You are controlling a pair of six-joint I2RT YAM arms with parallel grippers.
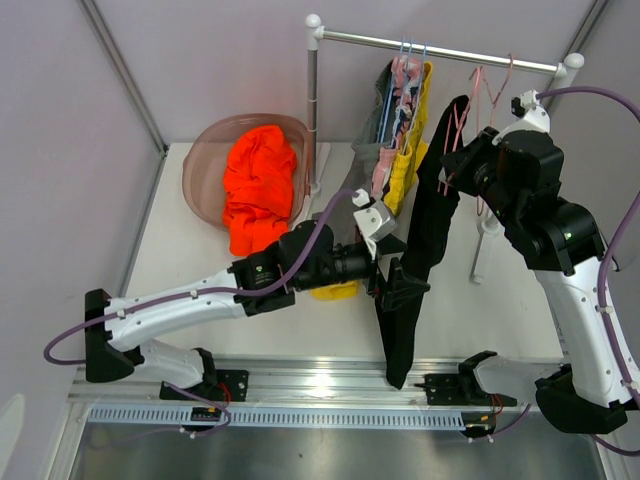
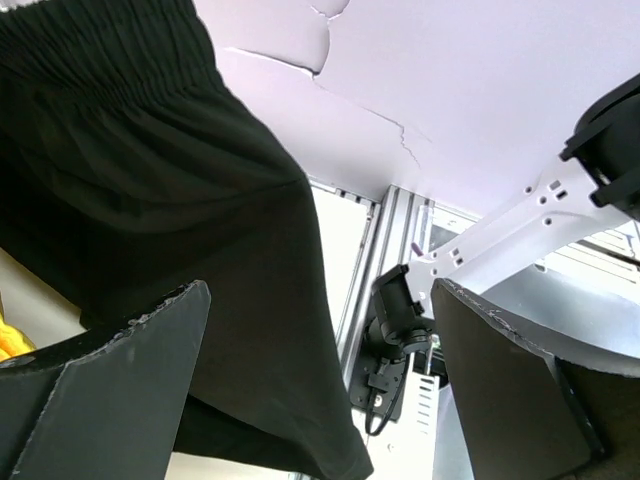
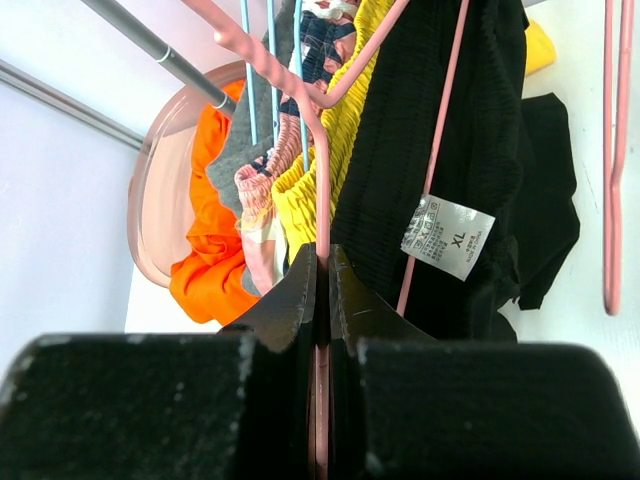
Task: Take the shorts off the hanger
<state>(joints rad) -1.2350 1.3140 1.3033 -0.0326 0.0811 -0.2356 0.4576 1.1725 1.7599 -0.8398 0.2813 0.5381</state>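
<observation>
Tabletop basin [image 1: 197, 160] holds orange shorts [image 1: 260, 185] (right gripper [image 3: 322, 256] clamps pink hanger [image 3: 322, 180]; left gripper [image 2: 320, 290] spread apart).

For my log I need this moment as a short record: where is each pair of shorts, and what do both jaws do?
orange shorts: in the pink basin, off the rail
black shorts: hanging on the pink hanger
on the rail: yellow shorts, pink patterned shorts, grey shorts
left jaws: open, at the black shorts
right jaws: shut on the pink hanger
</observation>
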